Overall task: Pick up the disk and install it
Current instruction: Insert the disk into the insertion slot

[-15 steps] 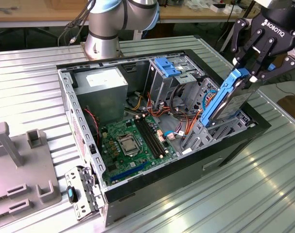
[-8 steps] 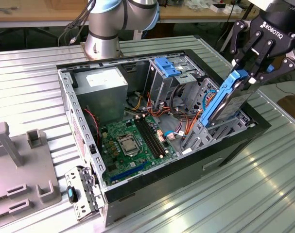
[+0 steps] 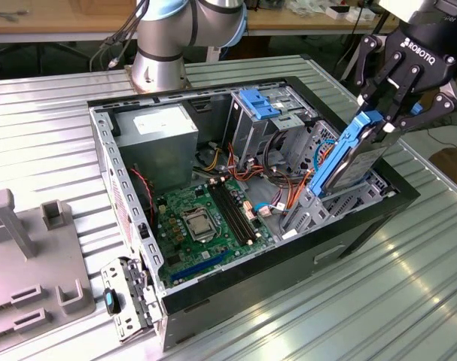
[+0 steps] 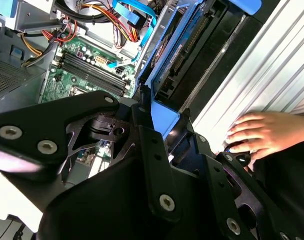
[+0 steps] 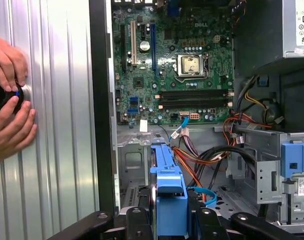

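Gripper closed on disk's upper end; long axis held steeply tilted, lower end pointed into computer case.

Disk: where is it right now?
On the exterior view's right, the disk is held tilted in the gripper, its lower end at the drive bay inside the open computer case.

Bright, even light falls from above in the exterior view. The bench beside the case glares in pale streaks, and in the second wrist view it bleaches almost white. Inside the case the board lies in soft shade. The disk, above the case, is well lit.
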